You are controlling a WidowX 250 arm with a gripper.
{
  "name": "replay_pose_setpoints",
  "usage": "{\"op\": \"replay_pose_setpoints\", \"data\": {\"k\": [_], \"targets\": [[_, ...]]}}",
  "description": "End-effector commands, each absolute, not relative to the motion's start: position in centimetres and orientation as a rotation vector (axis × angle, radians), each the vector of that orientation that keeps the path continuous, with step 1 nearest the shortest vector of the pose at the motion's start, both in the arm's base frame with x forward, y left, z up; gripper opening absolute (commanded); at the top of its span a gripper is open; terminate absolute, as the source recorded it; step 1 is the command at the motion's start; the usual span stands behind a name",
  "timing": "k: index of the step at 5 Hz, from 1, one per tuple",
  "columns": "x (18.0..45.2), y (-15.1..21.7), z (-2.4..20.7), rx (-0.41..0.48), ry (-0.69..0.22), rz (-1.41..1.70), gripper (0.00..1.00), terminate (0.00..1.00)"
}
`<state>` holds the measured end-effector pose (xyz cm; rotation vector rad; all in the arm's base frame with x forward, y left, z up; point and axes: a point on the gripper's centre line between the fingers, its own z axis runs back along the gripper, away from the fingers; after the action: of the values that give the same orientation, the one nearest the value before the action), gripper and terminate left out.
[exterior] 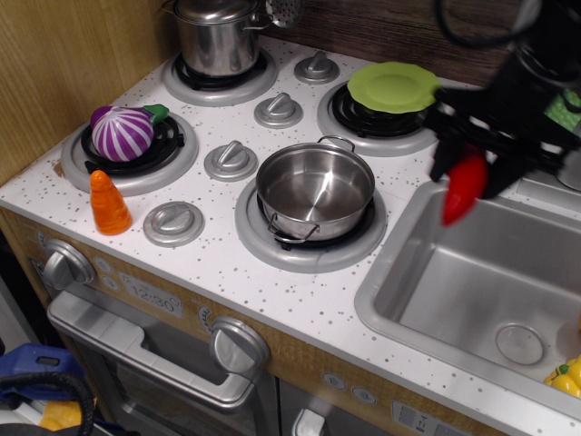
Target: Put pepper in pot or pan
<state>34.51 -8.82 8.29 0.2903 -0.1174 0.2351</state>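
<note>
The red pepper (461, 189) hangs point-down from my gripper (470, 162), which is shut on its upper end. It is in the air over the left edge of the sink (427, 272), to the right of the pot. The wide shallow steel pot (315, 191) with wire loop handles stands empty on the front middle burner. The pepper's green stem is hidden by the black fingers.
A taller lidded steel pot (218, 34) is on the back left burner. A green plate (393, 86) lies on the back right burner. A purple onion toy (123, 133) and an orange carrot cone (109, 203) are at the left. A yellow toy (565, 379) lies in the sink corner.
</note>
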Motion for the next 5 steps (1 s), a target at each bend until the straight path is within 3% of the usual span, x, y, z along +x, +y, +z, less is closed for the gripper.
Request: {"op": "replay_pose_setpoints", "data": {"k": [1, 2, 3, 5], "targets": [[33.9, -4.7, 11.4, 0.278, -0.237, 0.214, 0.0, 0.0], [33.3, -2.5, 11.2, 0.285, -0.257, 0.187, 0.0, 0.0], [32.8, 0.6, 9.8, 0.279, -0.299, 0.164, 1.0, 0.0], [33.1, 2.3, 7.0, 0.242, -0.356, 0.126, 1.0, 0.0]]}}
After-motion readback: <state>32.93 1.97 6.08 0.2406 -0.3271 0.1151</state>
